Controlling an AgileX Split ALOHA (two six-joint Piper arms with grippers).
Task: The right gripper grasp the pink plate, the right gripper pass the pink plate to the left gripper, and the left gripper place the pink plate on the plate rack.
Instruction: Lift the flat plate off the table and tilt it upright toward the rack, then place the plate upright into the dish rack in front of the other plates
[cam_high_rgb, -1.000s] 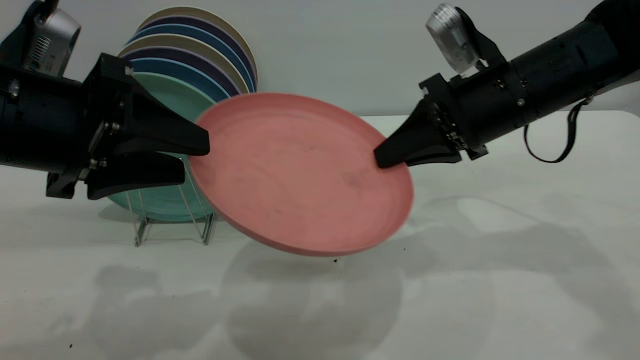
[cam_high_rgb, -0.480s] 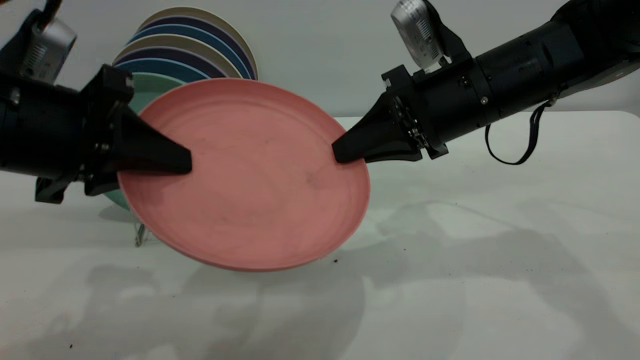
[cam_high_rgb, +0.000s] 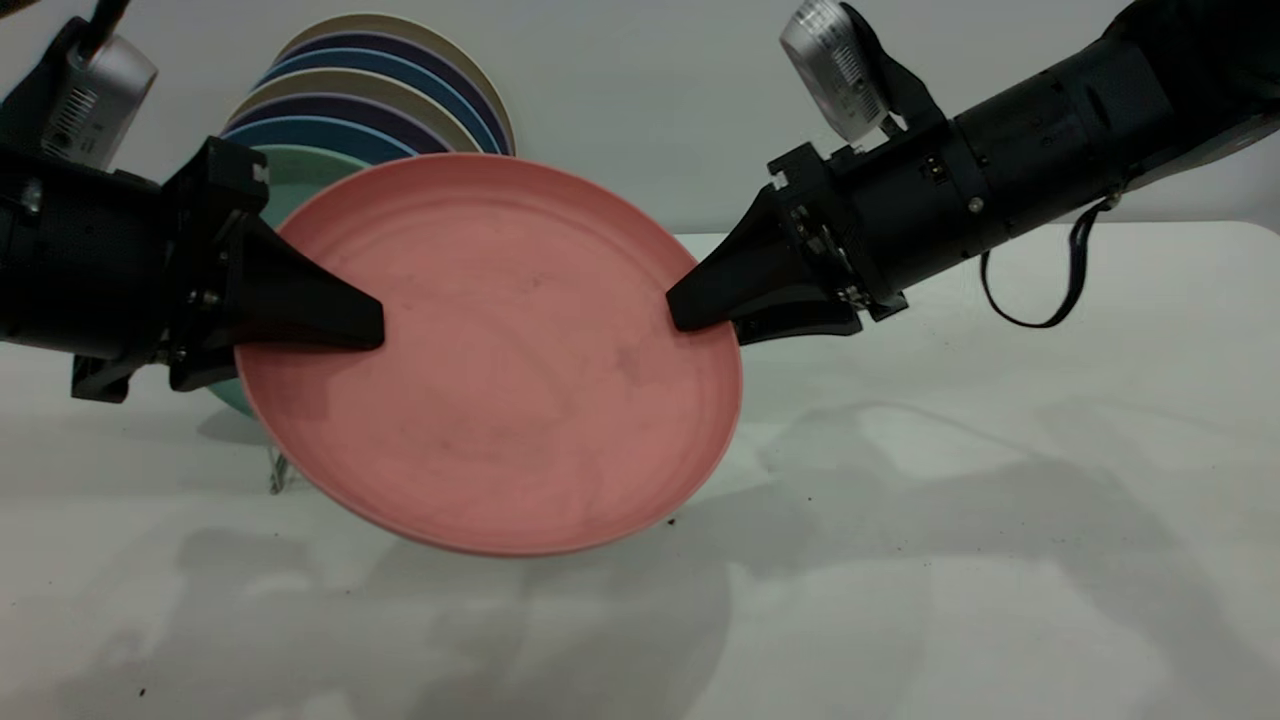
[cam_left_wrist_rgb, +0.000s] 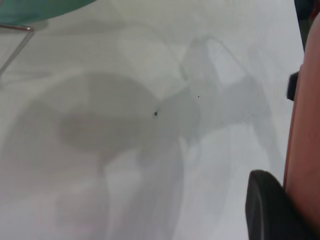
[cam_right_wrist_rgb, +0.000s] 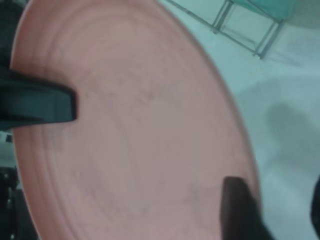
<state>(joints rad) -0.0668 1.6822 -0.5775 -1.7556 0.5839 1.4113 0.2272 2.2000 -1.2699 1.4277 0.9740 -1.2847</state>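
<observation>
While tilted, pink plate (cam_high_rgb: 500, 380) spans left end effector (cam_high_rgb: 375, 330) and right end effector (cam_high_rgb: 682, 315)

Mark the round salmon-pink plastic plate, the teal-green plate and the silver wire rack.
round salmon-pink plastic plate (cam_high_rgb: 500, 370), exterior view, centre of its face.
teal-green plate (cam_high_rgb: 295, 170), exterior view, upper edge showing behind the pink plate.
silver wire rack (cam_right_wrist_rgb: 245, 27), right wrist view, wire frame near its foot.

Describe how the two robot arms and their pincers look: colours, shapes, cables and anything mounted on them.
Both arms are black and cylindrical. The left pincer and the right pincer each have tapering, pointed black fingers on a blocky black base. A silver-grey camera box sits on each wrist. A thin black cable hangs in a loop under the right arm.
</observation>
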